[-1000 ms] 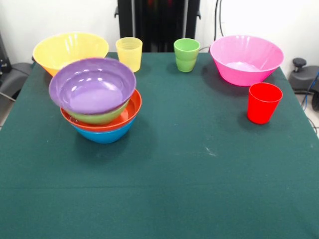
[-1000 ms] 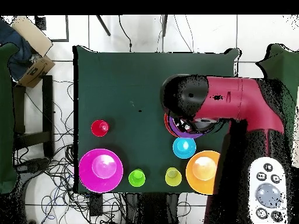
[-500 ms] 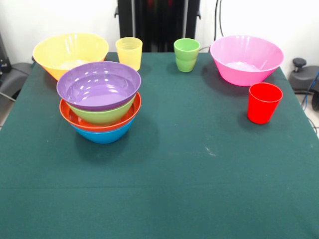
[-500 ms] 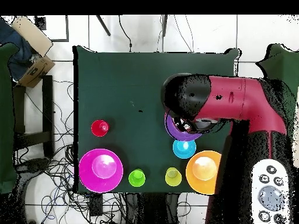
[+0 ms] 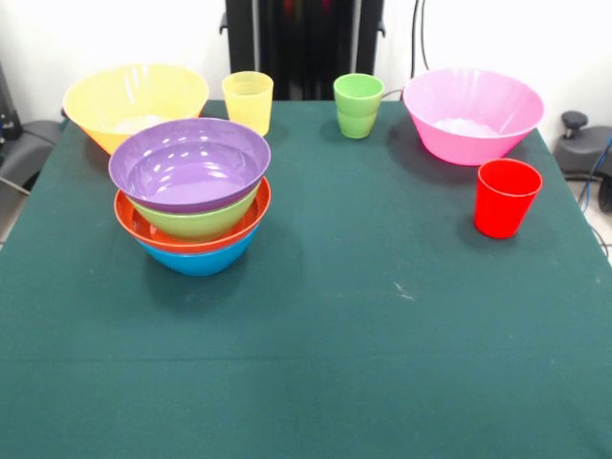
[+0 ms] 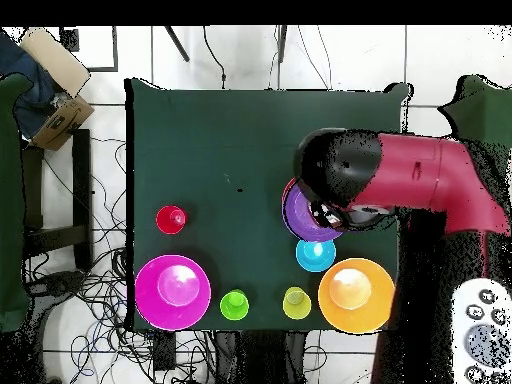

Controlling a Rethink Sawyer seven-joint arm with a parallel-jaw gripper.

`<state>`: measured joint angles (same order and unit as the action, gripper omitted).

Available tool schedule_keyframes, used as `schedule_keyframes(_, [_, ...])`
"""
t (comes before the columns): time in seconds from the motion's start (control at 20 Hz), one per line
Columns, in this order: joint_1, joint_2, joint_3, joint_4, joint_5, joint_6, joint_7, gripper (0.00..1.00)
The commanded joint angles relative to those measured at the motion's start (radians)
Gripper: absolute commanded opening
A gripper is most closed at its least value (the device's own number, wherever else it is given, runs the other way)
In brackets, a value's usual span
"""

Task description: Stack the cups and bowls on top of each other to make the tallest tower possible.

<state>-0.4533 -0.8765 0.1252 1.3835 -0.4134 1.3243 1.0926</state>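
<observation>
Front view: tower (image 5: 193, 206) stood on the green-clothed counter (image 5: 363, 316), left side, mid-depth. Four bowls nested, bottom to top: blue bowl (image 5: 199, 260), red-orange bowl (image 5: 247, 222), green bowl (image 5: 196, 225), purple bowl (image 5: 188, 163) uppermost, sitting level w/ its rim widest of the upper ones.

Yellow-orange bowl (image 5: 134, 98) sat alone at the far left corner, just behind the tower, not touching as far as could be seen. Yellow cup (image 5: 248, 102) upright just right of it along the far edge. Light green cup (image 5: 358, 105) upright further right, same row. Pink bowl (image 5: 472, 114) at the far right corner. Red cup (image 5: 505, 197) upright in front of the pink bowl, near the right edge, apart from it.

Overhead view: red and black arm (image 6: 400, 185) reached over the counter from the right, its black head above the tower; only part of the purple bowl showed under it. Small blue bowl (image 6: 315, 254) sat between the tower and the yellow-orange bowl; hidden behind the tower in the front view.

Tool: seen in neither view clearly. The front view showed nothing of it; overhead, the arm's head covered it. Couldn't tell how far open it was, but it had hold of nothing.

Pedestal (image 5: 304, 38) dark, at the far side, centre top of the front view.
</observation>
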Motion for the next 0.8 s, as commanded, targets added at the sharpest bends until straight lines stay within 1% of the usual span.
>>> schedule_keyframes(0.05, [-0.081, 0.146, 0.045, -0.026, -0.017, -0.016, -0.024, 1.0])
schedule_keyframes(0.2, [-0.135, 0.182, 0.077, -0.036, 0.025, -0.033, -0.053, 1.0])
schedule_keyframes(0.25, [-0.144, 0.192, 0.081, -0.038, 0.021, -0.047, -0.06, 1.0])
schedule_keyframes(0.35, [-0.171, 0.195, 0.088, -0.004, 0.041, -0.098, -0.052, 1.0])
schedule_keyframes(0.4, [-0.182, 0.202, 0.09, 0.007, 0.037, -0.126, -0.054, 1.0])
schedule_keyframes(0.6, [-0.233, 0.178, 0.096, 0.135, 0.026, -0.287, -0.06, 1.0])
schedule_keyframes(0.8, [-0.27, 0.158, 0.092, 0.255, 0.005, -0.434, -0.04, 1.0])
